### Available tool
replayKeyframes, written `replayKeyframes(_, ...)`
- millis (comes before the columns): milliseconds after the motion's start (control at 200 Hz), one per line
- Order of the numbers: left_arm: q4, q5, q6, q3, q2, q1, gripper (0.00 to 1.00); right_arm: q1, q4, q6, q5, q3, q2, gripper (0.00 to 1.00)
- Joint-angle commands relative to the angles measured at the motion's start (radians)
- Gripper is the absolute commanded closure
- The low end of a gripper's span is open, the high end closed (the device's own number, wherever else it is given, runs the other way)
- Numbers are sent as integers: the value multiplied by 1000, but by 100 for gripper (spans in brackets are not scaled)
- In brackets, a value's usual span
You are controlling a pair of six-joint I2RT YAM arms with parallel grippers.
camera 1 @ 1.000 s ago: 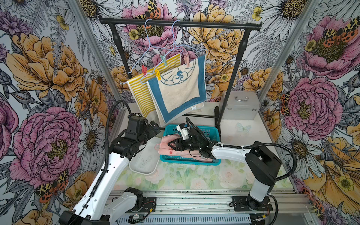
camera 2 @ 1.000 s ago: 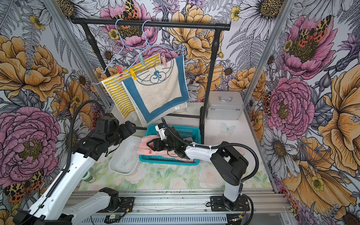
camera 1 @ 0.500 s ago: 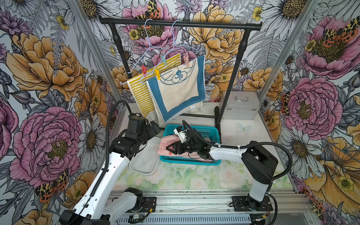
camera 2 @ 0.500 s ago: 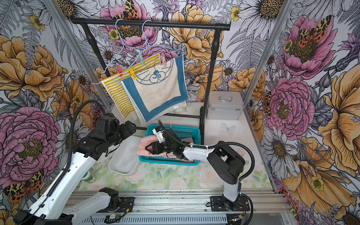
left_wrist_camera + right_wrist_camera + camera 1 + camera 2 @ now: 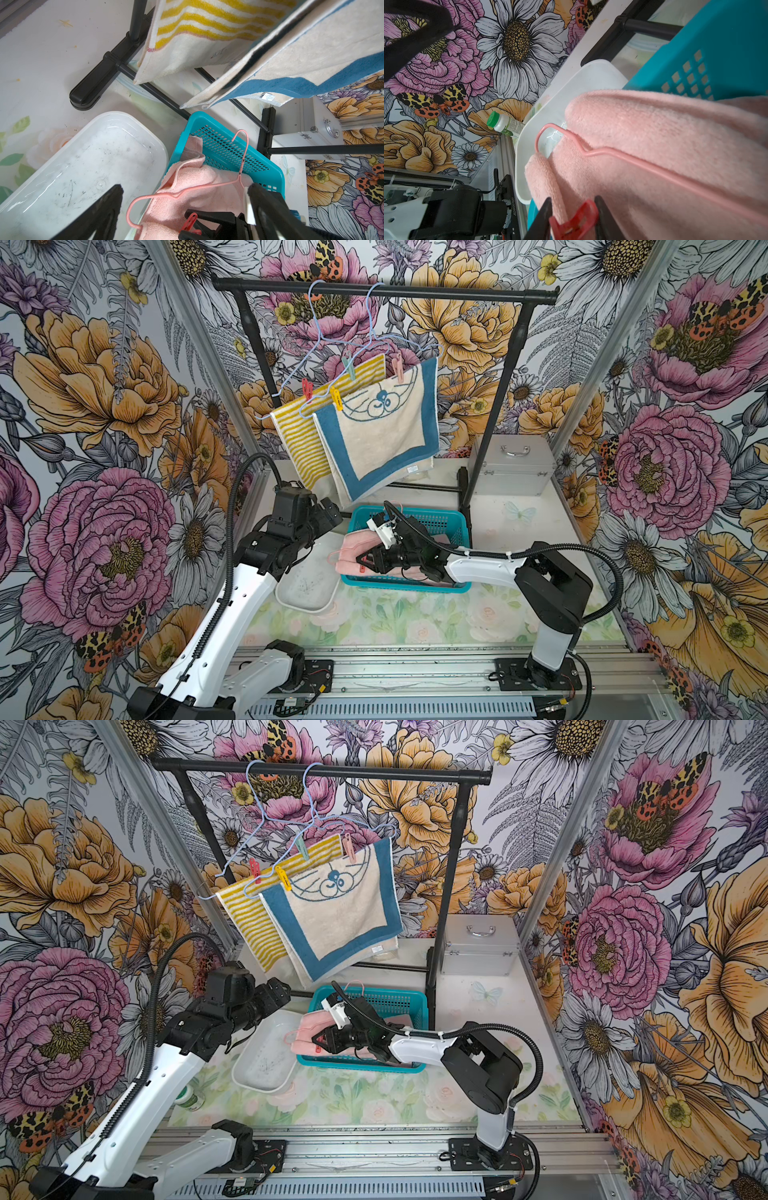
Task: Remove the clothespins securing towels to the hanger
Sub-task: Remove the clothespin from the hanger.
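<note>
in both top views our right gripper [image 5: 365,563] is reaching low over the pink towel [image 5: 351,545] in the teal basket [image 5: 440,517], while four clothespins [image 5: 336,398] are pinning two towels [image 5: 386,435] to the hangers [image 5: 320,329]. the left wrist view is showing our left gripper [image 5: 185,187] spread wide, empty. in the right wrist view we are closing on the red clothespin [image 5: 574,218] against that pink towel.

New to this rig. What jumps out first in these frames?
Loud floral wallpaper covers the walls. At the back, a striped towel and a blue-bordered towel hang from wire hangers on a black rack, pinned with coloured clothespins. Up front, the right tool is closing on a red clothespin on the pink towel in the teal basket.
</note>
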Motion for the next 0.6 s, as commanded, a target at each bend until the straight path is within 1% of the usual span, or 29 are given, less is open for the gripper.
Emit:
replayKeyframes(0, 14, -7, 21, -6, -8, -1, 4, 10, 0, -49, 27, 27, -44, 67)
replayKeyframes(30, 14, -7, 22, -6, -7, -2, 4, 13, -4, -57, 29, 28, -48, 67)
replayKeyframes(110, 14, -6, 22, -7, -7, -2, 4, 12, -20, -77, 40, 30, -55, 61)
replayKeyframes(170, 14, -6, 21, -7, -8, -3, 4, 11, -22, -85, 42, 31, -58, 59)
replayKeyframes(330, 16, -11, 25, -1, -2, -2, 4, 12, -28, -91, 35, 41, -54, 59)
replayKeyframes(395, 18, -11, 23, 0, 2, -2, 4, 11, -31, -95, 32, 45, -54, 62)
replayKeyframes(595, 23, -10, 25, 10, 16, -2, 4, 11, -45, -111, 35, 54, -59, 79)
